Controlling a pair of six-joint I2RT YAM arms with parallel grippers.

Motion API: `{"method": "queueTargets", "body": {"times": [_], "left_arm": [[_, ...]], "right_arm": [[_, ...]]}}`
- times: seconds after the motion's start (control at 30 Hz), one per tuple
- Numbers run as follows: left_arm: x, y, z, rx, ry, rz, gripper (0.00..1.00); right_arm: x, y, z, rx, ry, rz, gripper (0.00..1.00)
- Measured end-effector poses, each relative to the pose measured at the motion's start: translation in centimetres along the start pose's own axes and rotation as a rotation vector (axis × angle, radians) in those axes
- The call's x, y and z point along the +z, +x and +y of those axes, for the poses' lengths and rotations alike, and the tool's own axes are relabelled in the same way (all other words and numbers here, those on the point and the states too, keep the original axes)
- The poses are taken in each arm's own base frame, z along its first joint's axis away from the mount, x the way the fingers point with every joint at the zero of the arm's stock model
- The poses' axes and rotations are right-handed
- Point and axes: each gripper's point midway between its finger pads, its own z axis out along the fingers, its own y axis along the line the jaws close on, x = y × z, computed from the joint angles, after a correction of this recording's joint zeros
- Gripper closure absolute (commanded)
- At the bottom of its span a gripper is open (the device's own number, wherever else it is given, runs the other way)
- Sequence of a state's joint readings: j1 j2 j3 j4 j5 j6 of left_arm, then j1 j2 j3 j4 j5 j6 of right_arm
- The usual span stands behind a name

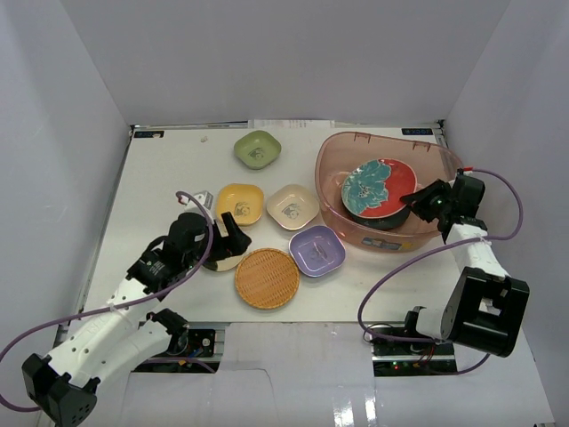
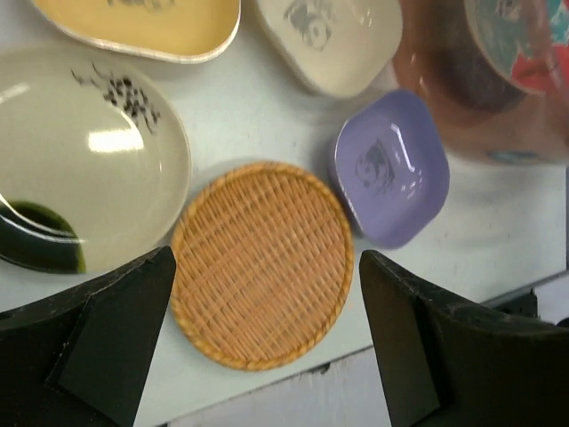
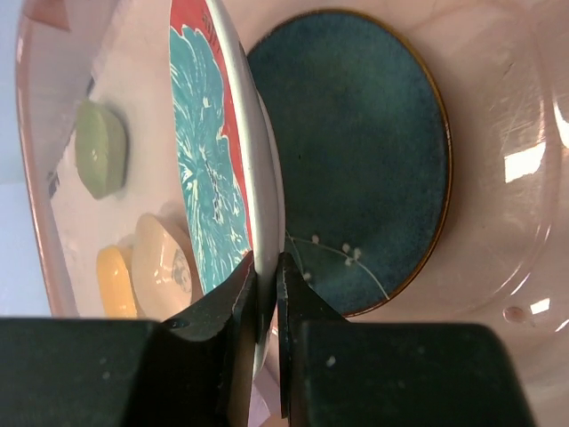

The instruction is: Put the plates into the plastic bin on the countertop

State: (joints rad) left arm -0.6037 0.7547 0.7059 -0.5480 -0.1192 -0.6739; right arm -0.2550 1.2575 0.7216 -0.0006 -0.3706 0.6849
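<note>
Right pincer (image 3: 267, 262) pinching red plate (image 3: 213, 160) rim, plate tilted inside plastic bin (image 1: 331, 191), above teal plate (image 3: 364, 160) (release next); left pincer (image 2: 267, 262) spread.

- Far right corner of the white tabletop (image 1: 169, 169): translucent pinkish plastic bin (image 1: 331, 191).
- Inside it: red round flowered plate (image 1: 378, 185) above dark teal round plate (image 3: 373, 160).
- Left of it: green rounded-square dish (image 1: 258, 149).

Eight plates (image 1: 267, 277), one plastic bin (image 1: 331, 206), two arms (image 1: 100, 334).
</note>
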Motion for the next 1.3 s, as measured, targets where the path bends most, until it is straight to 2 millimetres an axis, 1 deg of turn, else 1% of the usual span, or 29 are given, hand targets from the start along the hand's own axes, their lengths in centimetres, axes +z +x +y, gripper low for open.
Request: {"method": "queueTargets", "body": {"times": [0.17,0.27,0.4,0.5,0.53,0.6,0.63,0.67,0.73,0.8,0.83,0.93,1.0,1.07,1.17,1.23,1.3], "left_arm": [[-0.3,5.8,1.0,-0.049,0.017,0.214,0.09],[-1.2,8.4,1.8,-0.083,0.010,0.307,0.11],[-1.9,9.6,1.9,-0.107,0.007,0.367,0.13],[-1.9,10.6,2.2,-0.133,-0.017,0.414,0.13],[-1.8,11.1,2.4,-0.145,-0.027,0.430,0.13],[-1.5,12.3,2.9,-0.173,-0.045,0.462,0.13],[-1.5,13.0,3.4,-0.186,-0.063,0.484,0.13],[-1.4,13.7,3.9,-0.197,-0.085,0.503,0.13],[-1.2,14.4,4.5,-0.213,-0.118,0.521,0.13],[-0.8,14.5,4.6,-0.227,-0.134,0.519,0.13],[-0.5,14.5,4.7,-0.232,-0.138,0.514,0.13],[0.4,15.0,5.1,-0.248,-0.159,0.511,0.13],[0.9,15.6,5.6,-0.254,-0.180,0.514,0.14],[1.1,16.0,6.1,-0.260,-0.196,0.512,0.18],[1.4,15.9,6.3,-0.268,-0.202,0.487,0.26],[1.8,15.5,6.2,-0.269,-0.199,0.464,0.28],[2.1,15.2,6.1,-0.272,-0.197,0.441,0.29]], "right_arm": [[0.7,1.2,-0.4,-0.005,-0.015,0.064,0.89],[1.0,1.7,-0.9,-0.010,-0.009,0.087,0.82],[1.3,1.9,-1.3,-0.023,-0.002,0.096,0.79],[1.7,1.8,-1.4,-0.039,-0.003,0.109,0.71],[1.9,1.7,-1.4,-0.047,-0.001,0.113,0.61],[2.2,1.6,-1.8,-0.061,0.011,0.121,0.50],[2.2,1.7,-2.0,-0.069,0.019,0.122,0.35],[2.2,1.8,-2.2,-0.078,0.026,0.126,0.27],[2.2,1.7,-2.7,-0.094,0.048,0.119,0.11],[2.1,1.5,-3.3,-0.115,0.079,0.107,0.04],[2.0,1.4,-3.5,-0.126,0.090,0.105,0.02],[1.7,0.9,-4.2,-0.161,0.140,0.080,0.09],[1.4,0.2,-4.2,-0.189,0.160,0.052,0.10],[1.0,-0.8,-3.8,-0.227,0.182,0.008,0.10],[0.5,-2.2,-2.9,-0.285,0.211,-0.055,0.10],[0.3,-2.6,-2.2,-0.309,0.211,-0.080,0.07],[0.2,-2.4,-1.5,-0.325,0.201,-0.088,0.05]]}}
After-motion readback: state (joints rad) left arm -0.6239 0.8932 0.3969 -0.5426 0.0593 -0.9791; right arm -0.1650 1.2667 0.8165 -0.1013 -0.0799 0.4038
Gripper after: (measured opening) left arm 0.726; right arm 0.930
